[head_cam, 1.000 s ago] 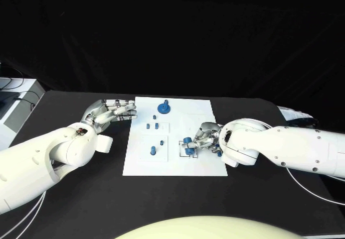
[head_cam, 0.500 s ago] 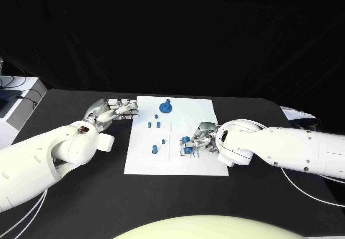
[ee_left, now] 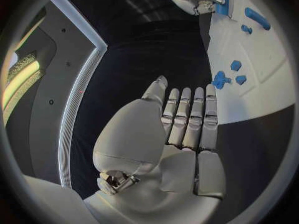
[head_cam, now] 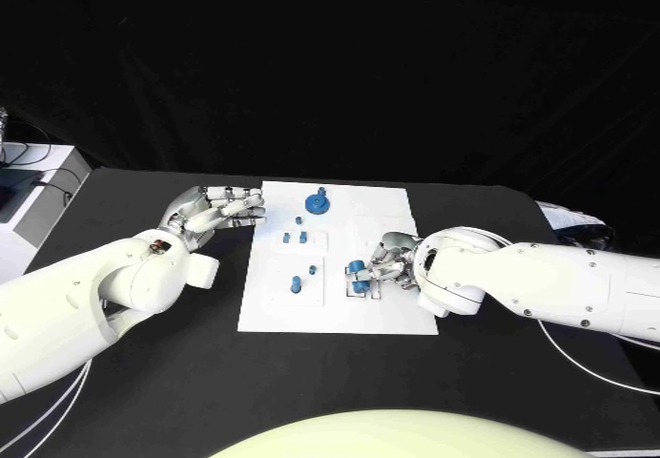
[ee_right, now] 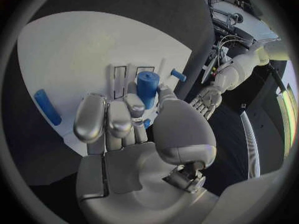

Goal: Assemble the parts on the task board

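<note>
Assembly is partly complete. We hold a blue cylindrical peg [ee_right: 147, 86] in our right hand [head_cam: 392, 260] at the white task board's [head_cam: 385, 205] right side; loose blue parts [head_cam: 296, 283] remain. Our left hand [head_cam: 209, 212] hovers, fingers released.

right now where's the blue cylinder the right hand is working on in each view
Head view: the blue cylinder stands at the right hand fingers, on the right half of the white board.
Left wrist view: a blue piece at the other hand at the far rim, likely the same one.
Right wrist view: just past the fingers, upright on the board.
Shared landmark: the white board.
</note>
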{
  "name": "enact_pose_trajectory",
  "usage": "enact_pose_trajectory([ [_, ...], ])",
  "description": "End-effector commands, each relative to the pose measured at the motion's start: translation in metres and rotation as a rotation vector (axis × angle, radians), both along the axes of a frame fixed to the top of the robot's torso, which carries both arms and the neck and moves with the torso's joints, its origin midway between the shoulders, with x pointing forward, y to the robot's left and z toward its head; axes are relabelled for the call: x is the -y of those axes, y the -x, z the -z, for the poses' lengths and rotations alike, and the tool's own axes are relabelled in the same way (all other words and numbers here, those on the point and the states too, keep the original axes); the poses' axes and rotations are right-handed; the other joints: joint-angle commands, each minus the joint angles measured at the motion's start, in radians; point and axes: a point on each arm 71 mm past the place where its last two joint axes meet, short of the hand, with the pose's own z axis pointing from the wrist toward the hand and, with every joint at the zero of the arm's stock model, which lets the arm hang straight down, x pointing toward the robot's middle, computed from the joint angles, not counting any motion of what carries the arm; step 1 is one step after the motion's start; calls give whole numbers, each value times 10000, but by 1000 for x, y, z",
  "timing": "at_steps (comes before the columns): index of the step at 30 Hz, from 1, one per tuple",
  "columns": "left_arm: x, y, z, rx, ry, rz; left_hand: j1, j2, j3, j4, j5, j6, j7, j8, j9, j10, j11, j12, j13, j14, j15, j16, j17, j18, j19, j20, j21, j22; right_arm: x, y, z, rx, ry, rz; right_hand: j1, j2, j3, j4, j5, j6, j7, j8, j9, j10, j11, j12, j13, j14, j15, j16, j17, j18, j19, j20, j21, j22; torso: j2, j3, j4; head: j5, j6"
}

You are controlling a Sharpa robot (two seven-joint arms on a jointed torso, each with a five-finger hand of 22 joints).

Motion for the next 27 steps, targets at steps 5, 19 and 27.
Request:
enact_pose_trajectory([
  [5, 2, 1, -1, 39, 65, 180, -21, -36, 18, -28, -4, 0, 43, -3, 2, -93, 20, -24, -1, -70, 22, -36, -7, 159, -11, 76, -41, -5, -2, 1, 4, -124, 201, -278, -59, 44, 1716, -1841, -68, 67, -15, -45, -17, -56, -47, -47, 46, -10, -29, -44, -6, -21, 244, -64, -63, 1412, -5, -2, 19, 11, -35],
  [19, 1, 1, -1, 25, 52, 170, -33, -28, 7, -13, -3, -11, 51, -4, 1, -99, 23, -23, -1, -77, 25, -35, -6, 167, -12, 82, -42, -6, -4, 2, 5, -47, 185, -282, -196, -42, -505, -1036, -396, 85, 41, -77, -109, -101, 10, -143, -61, -12, 15, -56, 34, -1, 243, -17, -84, 1413, -8, 2, 3, 55, -66],
  [27, 1, 1, -1, 16, 50, 172, -33, -28, 7, -13, -3, -11, 51, -4, 1, -99, 23, -23, -1, -77, 25, -35, -6, 167, -12, 82, -42, -6, -4, 3, 5, -13, 138, -282, -194, -242, -637, -569, -761, 82, 46, -79, -138, -109, 23, -144, -87, -15, 12, -64, 60, -3, 244, -15, -71, 1416, -8, 7, -2, 77, -70],
])
